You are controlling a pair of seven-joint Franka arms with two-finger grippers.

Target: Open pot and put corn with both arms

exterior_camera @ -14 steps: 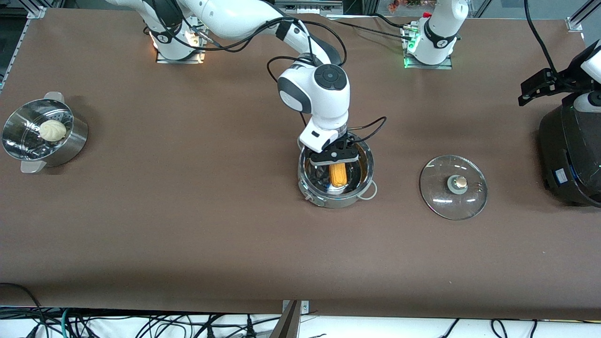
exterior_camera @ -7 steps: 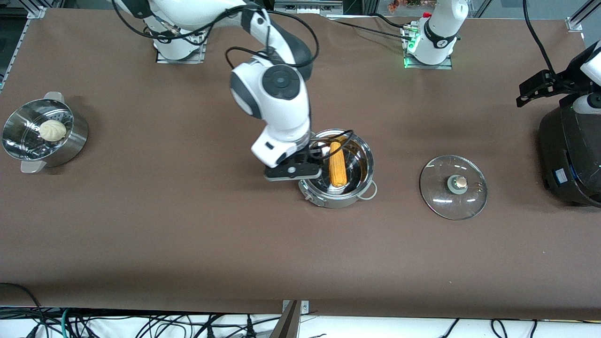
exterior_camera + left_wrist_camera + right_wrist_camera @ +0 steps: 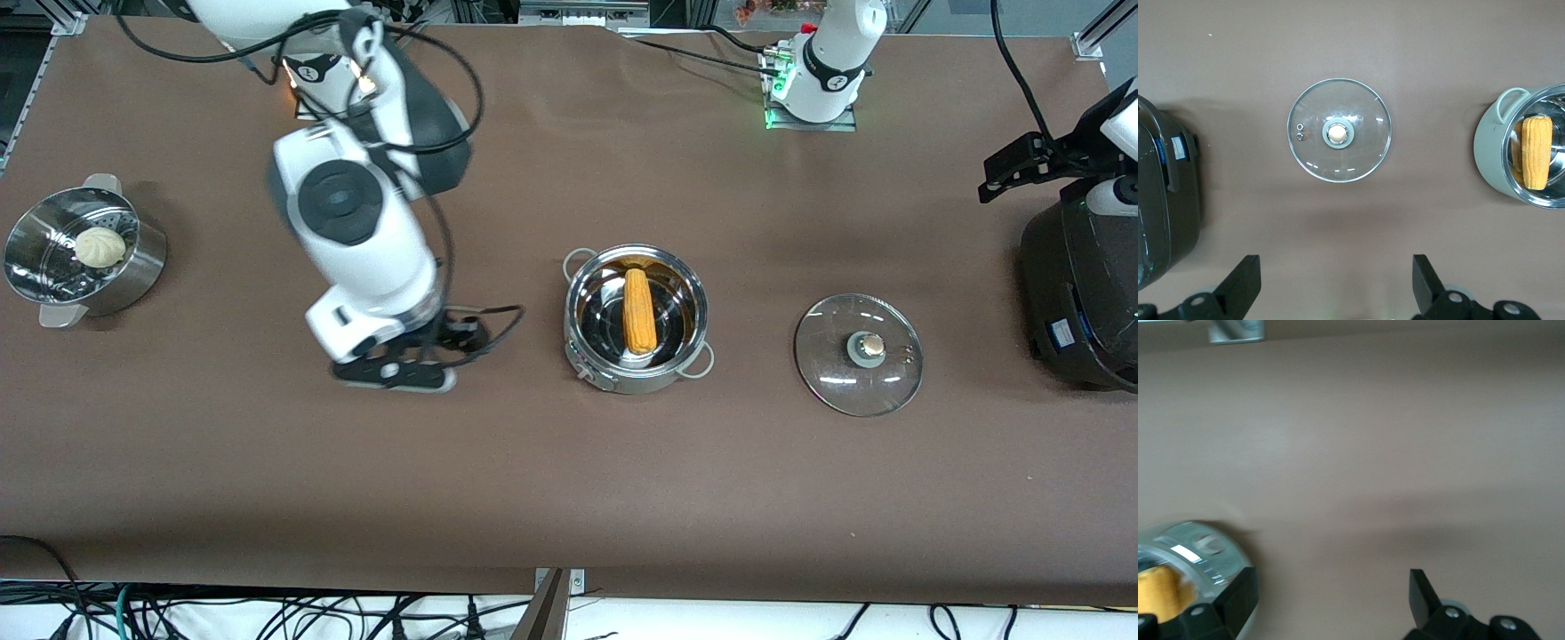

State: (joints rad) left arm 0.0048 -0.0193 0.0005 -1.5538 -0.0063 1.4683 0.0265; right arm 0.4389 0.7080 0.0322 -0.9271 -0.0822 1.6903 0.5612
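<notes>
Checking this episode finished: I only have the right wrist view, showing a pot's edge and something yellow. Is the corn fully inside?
Observer: Yes, the corn lies inside the open pot; the right gripper hangs open over the table beside it.
Operator: Where's the lid?
Observer: The glass lid lies flat on the table beside the pot, toward the left arm's end.
Operator: And the other arm?
Observer: The left gripper hangs open, empty, over the table near the lid.

Shiny steel pot (image 3: pixel 637 356), matt brown table (image 3: pixel 569 498)
</notes>
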